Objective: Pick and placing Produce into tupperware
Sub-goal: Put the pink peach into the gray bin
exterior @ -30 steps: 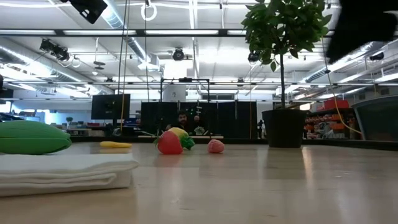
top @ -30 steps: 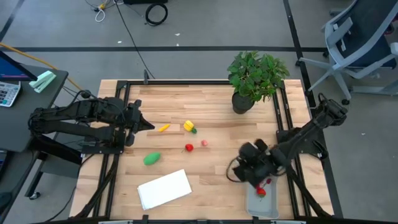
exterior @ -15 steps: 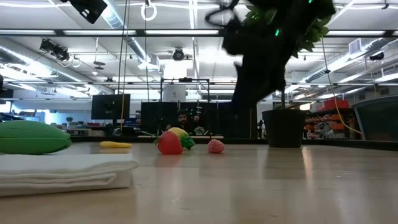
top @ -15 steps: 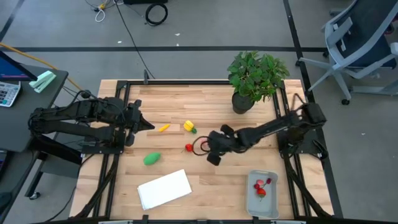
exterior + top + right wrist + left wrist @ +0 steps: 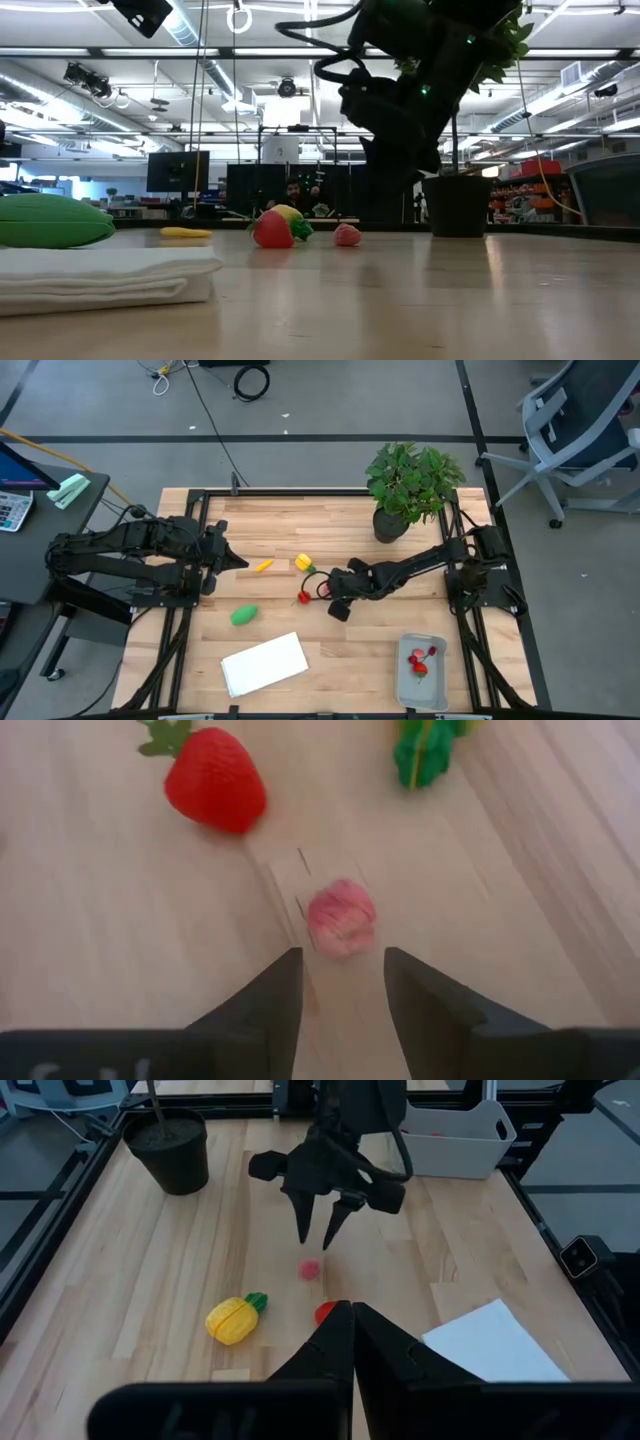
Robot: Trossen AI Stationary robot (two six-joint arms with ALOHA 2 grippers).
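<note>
1. My right gripper [image 5: 342, 982] hovers mid-frame in the high view, jaws parted and empty, nearing the pink piece [image 5: 342, 919] so I can close on it.
2. Just left: one strawberry [image 5: 303, 598], one yellow piece with green leaves [image 5: 304, 563], one small yellow piece [image 5: 263, 566], one green oval [image 5: 244, 616].
3. Lower right, the tupperware [image 5: 402, 687] holds red produce.
4. My left gripper [image 5: 352, 1323] waits closed at the left edge.

My pale grey-blue tupperware [image 5: 421, 679] sits at the bench's near right edge, with red strawberry pieces [image 5: 417, 663] already lying inside. On the bench's middle lie a small pink piece [image 5: 342, 917], a red strawberry [image 5: 213, 785] beside it, and a yellow piece with green leaves [image 5: 304, 563]. Farther left are a slim yellow-orange piece [image 5: 263, 566] and the green oval [image 5: 244, 616] (resting on its side).
</note>
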